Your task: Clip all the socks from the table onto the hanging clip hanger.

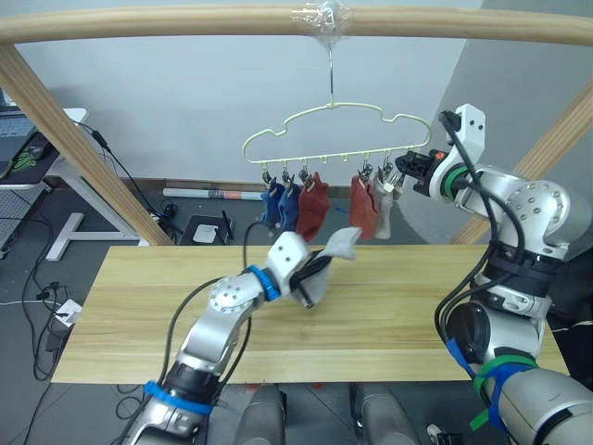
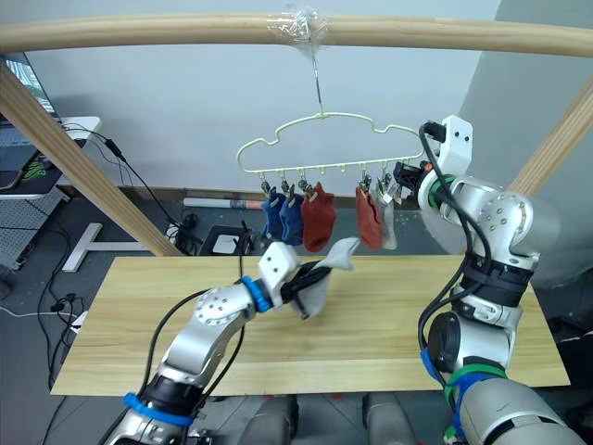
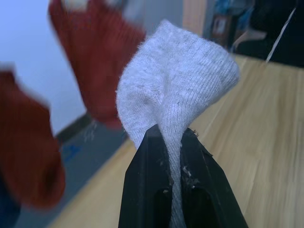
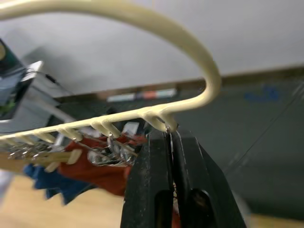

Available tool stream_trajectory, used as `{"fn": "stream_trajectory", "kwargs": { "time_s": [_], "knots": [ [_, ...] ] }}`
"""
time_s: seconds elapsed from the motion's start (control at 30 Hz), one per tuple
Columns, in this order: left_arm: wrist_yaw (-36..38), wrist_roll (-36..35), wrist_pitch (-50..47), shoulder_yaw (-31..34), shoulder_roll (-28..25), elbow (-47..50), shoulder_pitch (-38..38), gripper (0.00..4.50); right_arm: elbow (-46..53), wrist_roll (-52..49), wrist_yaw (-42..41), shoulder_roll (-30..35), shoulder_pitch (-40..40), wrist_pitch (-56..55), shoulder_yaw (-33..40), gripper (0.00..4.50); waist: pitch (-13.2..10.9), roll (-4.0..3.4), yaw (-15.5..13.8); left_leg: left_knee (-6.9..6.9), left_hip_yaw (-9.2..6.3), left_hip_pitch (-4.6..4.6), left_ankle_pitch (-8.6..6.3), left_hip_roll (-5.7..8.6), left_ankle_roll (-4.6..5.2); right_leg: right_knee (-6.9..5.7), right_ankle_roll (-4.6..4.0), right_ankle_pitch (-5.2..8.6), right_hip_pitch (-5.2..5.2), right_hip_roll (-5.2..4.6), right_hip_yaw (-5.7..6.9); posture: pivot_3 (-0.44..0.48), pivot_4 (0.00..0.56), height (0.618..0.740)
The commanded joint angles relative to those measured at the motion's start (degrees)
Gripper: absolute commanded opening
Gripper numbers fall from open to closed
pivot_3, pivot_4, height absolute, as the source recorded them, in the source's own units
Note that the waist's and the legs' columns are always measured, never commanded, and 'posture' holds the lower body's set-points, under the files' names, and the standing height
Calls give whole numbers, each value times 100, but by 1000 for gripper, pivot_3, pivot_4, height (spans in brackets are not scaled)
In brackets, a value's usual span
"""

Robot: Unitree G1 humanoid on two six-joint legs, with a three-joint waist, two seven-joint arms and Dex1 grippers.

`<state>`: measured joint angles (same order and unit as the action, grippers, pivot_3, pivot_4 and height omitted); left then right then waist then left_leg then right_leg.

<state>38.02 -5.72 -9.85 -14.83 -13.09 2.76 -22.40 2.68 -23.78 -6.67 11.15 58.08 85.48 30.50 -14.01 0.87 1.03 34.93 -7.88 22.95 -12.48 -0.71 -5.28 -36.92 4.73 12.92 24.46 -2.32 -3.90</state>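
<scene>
My left gripper [image 1: 320, 267] is shut on a light grey sock [image 1: 338, 246], held above the middle of the table [image 1: 139, 306], just below the hanging socks. In the left wrist view the sock [image 3: 180, 85] bulges up from between the closed fingers [image 3: 147, 180]. The cream clip hanger [image 1: 334, 116] hangs from a wooden bar and carries two blue socks [image 1: 278, 209], two rust red socks [image 1: 312, 206] and one light grey sock [image 1: 383, 215]. My right gripper [image 1: 403, 171] is at the hanger's right end, shut on the end clip [image 4: 171, 137].
A wooden crossbar [image 1: 185, 23] spans the top, with slanted wooden posts [image 1: 65, 130] at both sides behind the table. A desk [image 1: 28, 148] and floor cables stand at the far left. The tabletop's left and right parts are bare wood.
</scene>
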Motion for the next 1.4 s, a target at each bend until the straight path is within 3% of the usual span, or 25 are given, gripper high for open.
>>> {"fn": "stream_trajectory", "kwargs": {
  "time_s": [0.03, 0.27, 0.93, 1.07, 1.2, 1.37, 1.4],
  "knots": [
    [-195, 153, 202, -174, 330, -140, -394, 25, 52, 25, 142, 9, 159, 524, 330, 0, 1, -2, 36, 0, 2, 0, 0, 0, 0, 3, 1, 0, -1, 0, -1, 0, 207, 740],
    [-338, 299, 558, -218, 681, -825, -709, 25, 167, -34, 301, -155, 240, 702, 514, 0, 2, -4, 95, -2, 3, -3, -3, -1, 5, 0, -2, 2, -1, 1, -1, -19, 212, 740],
    [-611, 356, 913, -25, 851, -1481, -1047, 25, 149, -787, 884, -145, 186, 702, 677, 0, 2, -4, 106, 1, 2, 0, -3, 0, 5, 1, 0, 2, -1, 1, -1, -44, 227, 740],
    [-637, 357, 912, -21, 877, -1480, -1081, 0, 86, -1091, 1097, -219, 214, 702, 906, 1181, 2, -4, 114, 1, 2, 0, -3, 0, 5, 1, 1, 2, -1, 1, -1, -44, 227, 740],
    [-644, 352, 893, -9, 887, -1465, -1107, 0, 39, -1311, 1293, -164, 221, 702, 942, 2755, 1, -4, 182, 0, 3, 0, -3, 0, 6, 1, 0, 2, 0, 1, -2, -44, 227, 740],
    [-512, 182, 643, -82, 1029, -1215, -1129, 0, -3, -1570, 860, 128, 256, 702, 892, 4480, 1, -5, 241, -1, 3, 0, -3, 0, 6, 0, 1, 2, 1, 2, -3, -45, 227, 740],
    [-473, 84, 506, -88, 1103, -1148, -1111, 0, -3, -1573, 734, 208, 228, 697, 895, 4480, 1, -5, 246, -1, 3, 0, -3, 0, 6, 0, 1, 3, 1, 2, -3, -45, 227, 740]
  ]
}}
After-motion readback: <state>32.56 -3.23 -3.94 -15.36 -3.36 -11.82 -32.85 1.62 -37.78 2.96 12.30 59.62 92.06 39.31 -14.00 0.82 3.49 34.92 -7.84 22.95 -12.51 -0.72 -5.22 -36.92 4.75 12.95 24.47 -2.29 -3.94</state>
